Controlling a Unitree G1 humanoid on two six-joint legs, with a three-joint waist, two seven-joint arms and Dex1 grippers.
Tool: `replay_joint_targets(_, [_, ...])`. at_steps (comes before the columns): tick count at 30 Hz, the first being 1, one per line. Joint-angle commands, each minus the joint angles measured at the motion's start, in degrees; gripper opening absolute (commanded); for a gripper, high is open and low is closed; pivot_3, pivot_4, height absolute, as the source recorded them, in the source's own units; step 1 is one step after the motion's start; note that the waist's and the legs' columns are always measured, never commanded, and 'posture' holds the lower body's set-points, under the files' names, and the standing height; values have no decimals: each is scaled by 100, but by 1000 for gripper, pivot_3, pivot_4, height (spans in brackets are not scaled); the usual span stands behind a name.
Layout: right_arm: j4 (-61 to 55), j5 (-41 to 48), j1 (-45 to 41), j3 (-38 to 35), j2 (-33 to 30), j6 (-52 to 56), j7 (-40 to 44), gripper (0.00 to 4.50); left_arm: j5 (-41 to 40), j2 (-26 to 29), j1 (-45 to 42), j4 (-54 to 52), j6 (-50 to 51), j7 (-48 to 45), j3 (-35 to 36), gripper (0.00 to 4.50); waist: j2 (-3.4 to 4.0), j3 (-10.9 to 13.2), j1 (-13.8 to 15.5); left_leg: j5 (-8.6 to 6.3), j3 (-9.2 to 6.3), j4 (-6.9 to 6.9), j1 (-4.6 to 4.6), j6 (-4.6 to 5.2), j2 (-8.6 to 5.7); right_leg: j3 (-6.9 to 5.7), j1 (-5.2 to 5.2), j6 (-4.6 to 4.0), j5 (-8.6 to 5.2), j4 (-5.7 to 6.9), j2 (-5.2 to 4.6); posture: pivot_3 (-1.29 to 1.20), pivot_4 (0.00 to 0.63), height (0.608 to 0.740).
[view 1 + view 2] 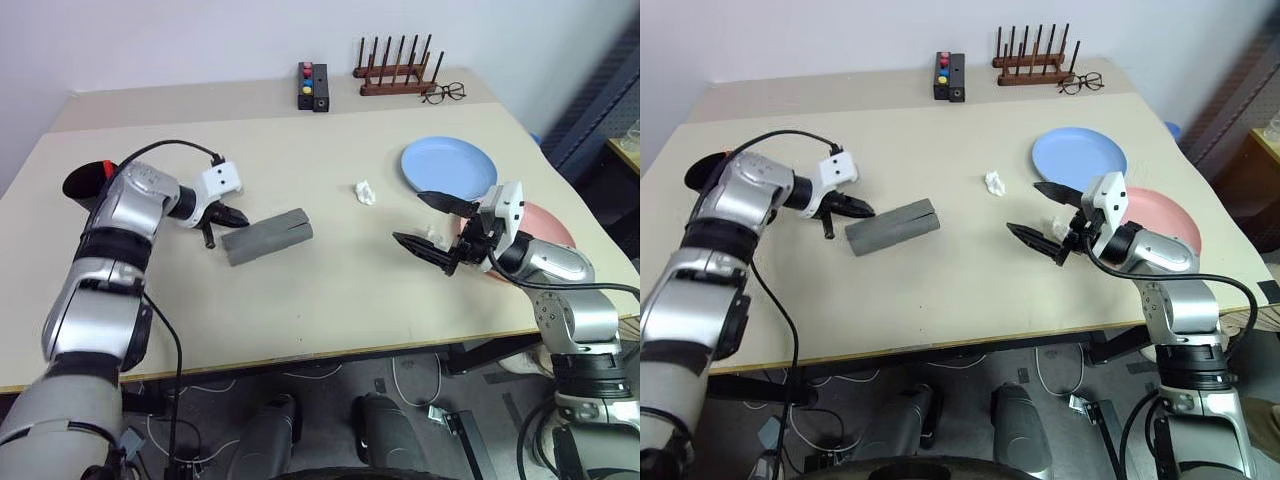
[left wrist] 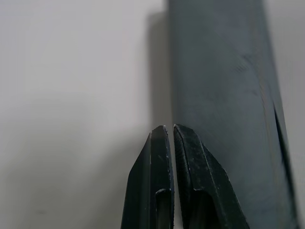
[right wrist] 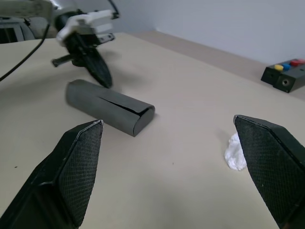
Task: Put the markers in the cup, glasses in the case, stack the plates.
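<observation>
Left gripper (image 1: 237,216) at about nine o'clock on the table (image 1: 330,290), fingers pressed together with nothing between them, tips angled down just beside the near-left end of the case (image 1: 267,237); whether touching, cannot tell. From the left wrist view, the two black fingertips (image 2: 159,143) closed side by side, the case's grey shell (image 2: 224,95) running right alongside. Case lying closed on its side, centre-left of the table, seam visible along its length. Black cup (image 1: 85,180) at the far left edge, around nine o'clock from the case, partly hidden behind the left arm, with something red at its rim.

Right gripper (image 1: 432,224) at about three o'clock, fingers spread wide apart, empty, held above the tabletop and pointing toward the case. Small white crumpled scrap (image 1: 365,192) at roughly eleven o'clock from that gripper, well apart from the case. Light blue plate (image 1: 449,165) at about one o'clock from the gripper; pink plate (image 1: 550,228) at three o'clock behind it, partly covered by the right arm, its rim close to the blue one, not stacked.

At twelve o'clock along the far edge: black box with coloured buttons (image 1: 312,86), wooden peg rack (image 1: 397,72), thin-framed spectacles (image 1: 443,94) beside the rack.
</observation>
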Motion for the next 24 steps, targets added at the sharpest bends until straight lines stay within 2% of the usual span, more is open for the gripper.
replay_joint_targets(1, [-310, 76, 58, -184, -64, 21, -107, 4500, -187, 30, 428, -762, 456, 208, 130, 212, 2, -1, 11, 0, 0, 1, 3, 0, 0, 1, 2, 0, 0, 0, 0, 0, 150, 740])
replay_joint_targets(5, [-488, 127, 246, -321, -142, 105, -207, 4500, -666, -34, 472, -1313, 1086, 767, 695, 212, -6, 3, 53, 0, -9, 6, -1, 0, 0, -3, 1, -1, 0, 0, 2, 0, 150, 740])
replay_joint_targets(8, [-692, 143, 445, -499, -197, 188, -376, 4500, -1219, -25, 767, -2262, 1553, 974, 1207, 212, -4, 2, 36, 0, -8, 4, -3, 0, 0, -3, 2, -1, 0, -5, -1, 0, 150, 740])
replay_joint_targets(10, [-785, 122, 555, -587, -222, 214, -473, 4500, -1552, -187, 840, -2737, 1881, 1392, 1594, 212, -2, 1, 34, -1, -7, 1, -2, -1, 0, -2, 1, -1, 0, -6, -3, 0, 150, 740])
replay_joint_targets(12, [-922, 115, 689, -714, -242, 269, -646, 4500, -2098, -574, 822, -3257, 2059, 1975, 2183, 212, 0, 0, 39, -1, -7, 0, -1, -1, 0, -1, 0, -1, 0, -5, -3, 0, 150, 740])
replay_joint_targets(14, [-958, 70, 780, -848, -275, 298, -823, 4500, -2494, -856, 815, -3790, 2460, 2251, 2359, 212, -1, 1, 41, -1, -8, 4, -1, -1, 3, -2, 2, -2, 1, -5, -3, 0, 150, 740])
replay_joint_targets(18, [-700, -249, 887, -1036, -396, 131, -1104, 4500, -3135, -1421, 1041, -4435, 3094, 2505, 2192, 212, 0, 0, 46, -1, -6, 5, 5, -1, 0, -1, 10, -2, 1, -7, -3, 0, 150, 740])
replay_joint_targets(20, [-473, -440, 945, -1119, -502, 144, -1251, 4500, -3325, -1732, 1411, -4691, 3100, 2444, 1859, 212, 10, -6, 49, -1, -3, 4, 13, -1, 0, -1, 21, -2, 0, -11, -3, 0, 150, 740])
replay_joint_targets(24, [-170, -651, 1182, -1226, -784, 86, -1151, 4500, -3151, -1741, 2017, -4907, 2679, 2148, 1058, 212, 10, -5, 45, -1, 1, 1, 16, -1, 1, 0, 23, -3, 0, -14, -2, 0, 150, 740])
